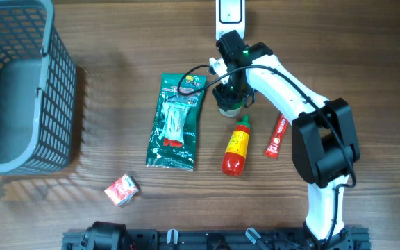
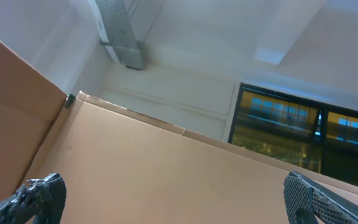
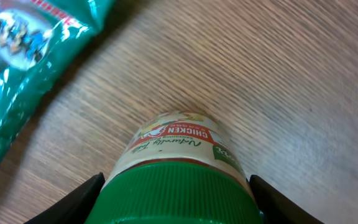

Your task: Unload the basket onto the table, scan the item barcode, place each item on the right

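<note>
A jar with a ribbed green lid and a chicken label (image 3: 178, 140) stands upright on the wooden table, and in the overhead view the jar (image 1: 229, 107) is mostly covered by my right wrist. My right gripper (image 3: 176, 202) has come down over it, and its two black fingers (image 3: 73, 202) press against opposite sides of the lid. From above, the right gripper (image 1: 232, 96) is at the table's back middle. My left gripper (image 2: 179, 196) points up at a brown board and the ceiling, open with nothing between its fingers. No barcode shows.
A green foil packet (image 1: 174, 121) lies left of the jar. A red sauce bottle (image 1: 236, 146) and a red tube (image 1: 276, 135) lie in front of it. A small red-and-white packet (image 1: 121, 189) sits near the front. A grey basket (image 1: 19, 83) fills the left side. A white device (image 1: 228, 14) stands at the back edge.
</note>
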Robot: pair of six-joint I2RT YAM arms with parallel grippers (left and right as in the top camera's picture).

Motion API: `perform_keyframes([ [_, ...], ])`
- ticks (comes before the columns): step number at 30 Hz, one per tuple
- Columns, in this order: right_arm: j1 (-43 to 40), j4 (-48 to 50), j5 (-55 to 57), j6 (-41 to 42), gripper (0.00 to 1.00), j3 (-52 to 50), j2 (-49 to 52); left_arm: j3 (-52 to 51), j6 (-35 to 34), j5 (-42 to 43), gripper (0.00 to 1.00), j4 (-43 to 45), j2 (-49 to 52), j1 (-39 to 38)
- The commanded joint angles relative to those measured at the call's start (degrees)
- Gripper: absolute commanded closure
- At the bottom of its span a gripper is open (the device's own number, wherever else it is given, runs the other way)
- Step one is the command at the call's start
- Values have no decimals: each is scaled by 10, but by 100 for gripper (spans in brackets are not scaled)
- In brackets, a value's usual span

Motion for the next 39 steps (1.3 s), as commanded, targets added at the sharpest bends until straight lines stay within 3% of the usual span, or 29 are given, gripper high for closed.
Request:
perform_keyframes([
  [1, 0, -21, 14, 123, 36, 0, 8, -1, -5, 9, 0, 0, -2, 5],
  [6, 0, -40, 14, 247, 43, 4, 5, -1, -5, 9, 0, 0, -2, 5],
  [11, 0, -39, -41, 415, 40, 6, -3, -1, -5, 9, 0, 0, -2, 5],
  [12, 0, -30, -61, 471, 34, 6, -4, -1, -5, 9, 0, 0, -2, 5],
  [17, 0, 2, -106, 700, 24, 6, -4, -1, -5, 9, 0, 0, -2, 5],
  [18, 0, 2, -105, 753, 10, 6, -4, -1, -5, 9, 0, 0, -2, 5],
  [20, 0, -2, -110, 846, 0, 6, -4, -1, -5, 9, 0, 2, -2, 5],
  [21, 0, -2, -121, 872, 0, 6, -4, -1, -5, 9, 0, 3, -2, 5],
  [26, 0, -5, -132, 867, 0, 6, -15, -1, -5, 9, 0, 4, -2, 5],
  [32, 0, -18, -90, 737, 0, 6, -85, -1, -5, 9, 0, 4, -2, 5],
  [39, 22, -47, 67, 678, 0, 6, -146, -1, -5, 9, 0, 4, -2, 5],
])
